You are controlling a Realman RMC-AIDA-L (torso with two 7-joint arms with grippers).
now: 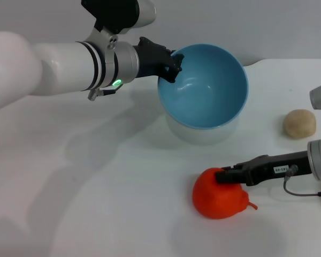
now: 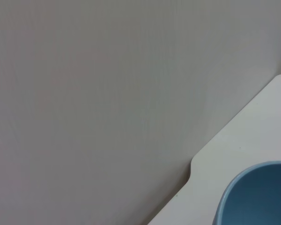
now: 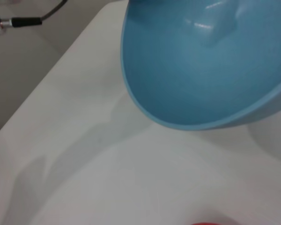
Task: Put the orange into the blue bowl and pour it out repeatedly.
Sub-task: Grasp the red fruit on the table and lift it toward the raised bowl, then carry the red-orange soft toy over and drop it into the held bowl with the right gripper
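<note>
- White tabletop (image 1: 96,203) filled my screen; the blue bowl (image 1: 203,88) sat tipped toward me, empty, ready to receive.
- My left gripper (image 1: 170,63) pinched its rim, holding that tilt.
- My right gripper (image 1: 227,176) clasped the orange (image 1: 216,197), resting on the table near the bowl.

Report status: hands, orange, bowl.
Left hand clamped on tilted, empty blue bowl rim. Right hand at orange on table, grip unclear. Beige lump aside, path clear.
</note>
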